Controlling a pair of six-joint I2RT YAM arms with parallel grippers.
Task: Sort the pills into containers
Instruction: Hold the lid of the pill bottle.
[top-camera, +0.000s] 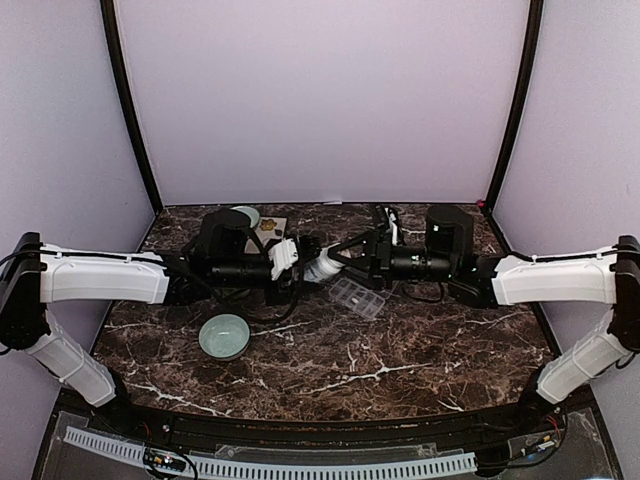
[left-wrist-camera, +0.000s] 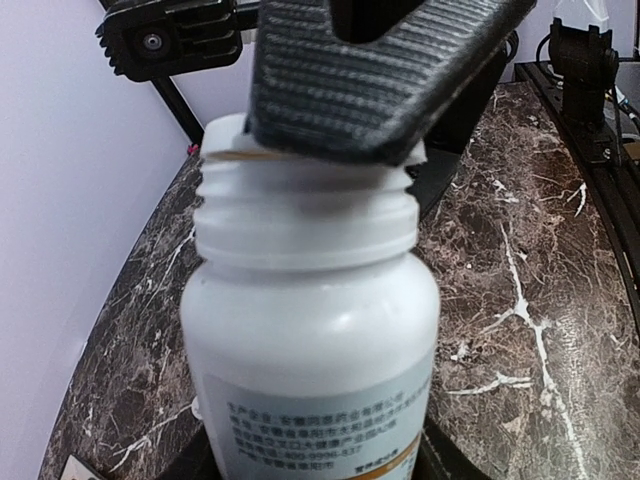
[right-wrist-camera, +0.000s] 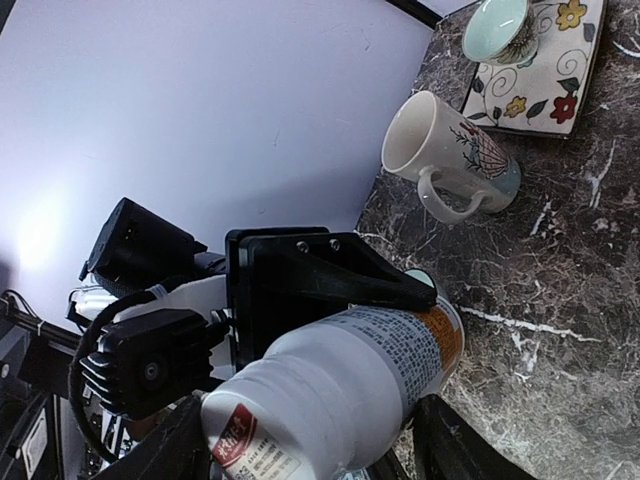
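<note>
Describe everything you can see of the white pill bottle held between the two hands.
The pill bottle is glossy white plastic with a round body and a printed label edged in orange. Its cap is off: the threaded neck is bare, and a red-printed seal covers the mouth. It lies roughly sideways above the table, mouth toward the right arm. The left hand clamps its body. The right hand has its fingers spread around the neck, one pad across the rim.
</note>
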